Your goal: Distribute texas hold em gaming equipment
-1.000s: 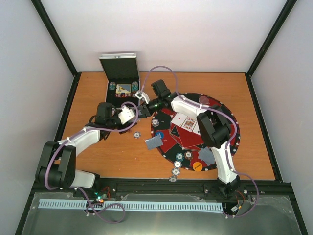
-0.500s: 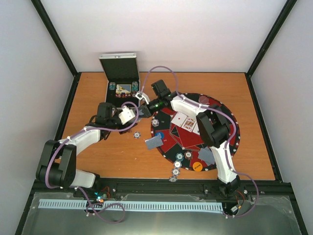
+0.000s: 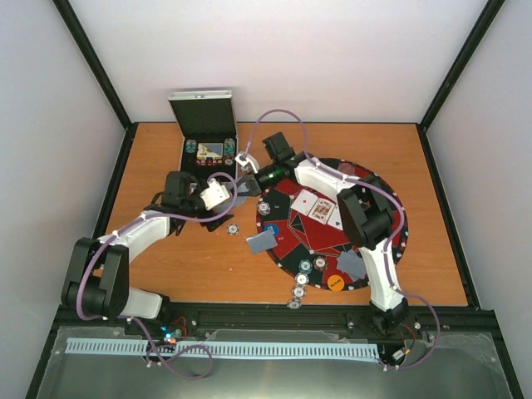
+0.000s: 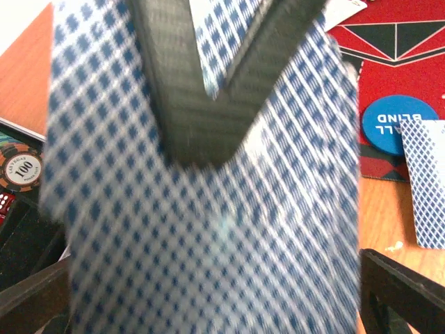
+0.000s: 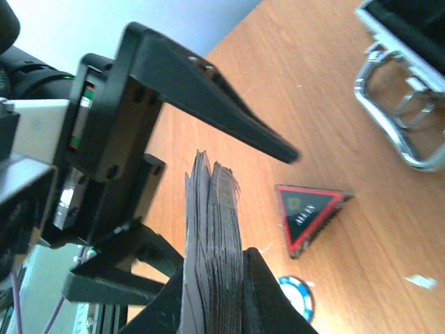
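One deck of cards (image 5: 212, 209) is the item in hand. The right gripper (image 5: 214, 282) is clamped on it: in the right wrist view the deck stands edge-on between the two fingers at bottom centre of the frame, with its upper half projecting past the fingertips.

The left gripper (image 4: 219, 299) is spread wide and grips nothing. Its two fingers sit at the lower left and lower right corners of the left wrist view, and the blue-checked back of the deck fills the space between them. Whether either finger touches the deck cannot be told. A dark finger (image 4: 174, 104) of the right gripper lies across the card back at top centre.

In the top view both grippers meet left of centre, just below the open case (image 3: 204, 125) and at the upper left rim of the round mat (image 3: 287, 237).

Items near the deck:
- Blue blind disc (image 4: 400, 124) — on the mat, right of the deck.
- Single face-down card (image 4: 425, 184) — right edge of frame, below the disc.
- Chip marked 100 (image 4: 21, 170) — left edge of frame.
- Triangular all-in marker (image 5: 309, 209) — on the table (image 3: 191, 266), right of the deck.
- Blue-and-white chip (image 5: 299, 296) — below the marker.
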